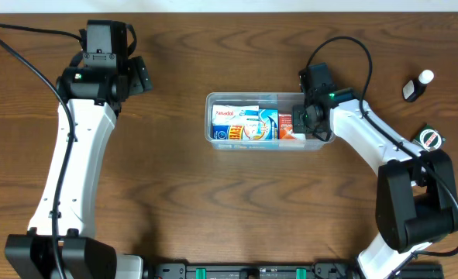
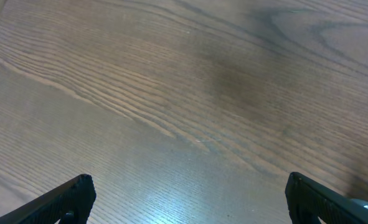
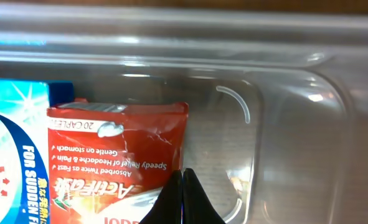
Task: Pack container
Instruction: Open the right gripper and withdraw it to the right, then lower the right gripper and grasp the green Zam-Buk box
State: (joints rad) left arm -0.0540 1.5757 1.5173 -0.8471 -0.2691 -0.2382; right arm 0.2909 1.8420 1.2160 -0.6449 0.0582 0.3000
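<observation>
The clear container (image 1: 211, 129) lies in the middle of the table with a white and blue box (image 1: 227, 122), a blue box (image 1: 259, 124) and a red box (image 1: 287, 124) inside. My right gripper (image 1: 307, 122) reaches into its right end. In the right wrist view that gripper (image 3: 184, 179) is shut with nothing between its fingers, its tips at the right edge of the red box (image 3: 115, 155), beside a blue box (image 3: 15, 143) and the container's bare floor (image 3: 296, 124). My left gripper (image 1: 139, 76) hangs far to the left, open (image 2: 187, 190) over bare wood.
A small black and white bottle (image 1: 418, 84) lies at the back right. A round red, white and green item (image 1: 430, 138) sits by the right arm's elbow. The container's right end holds free space.
</observation>
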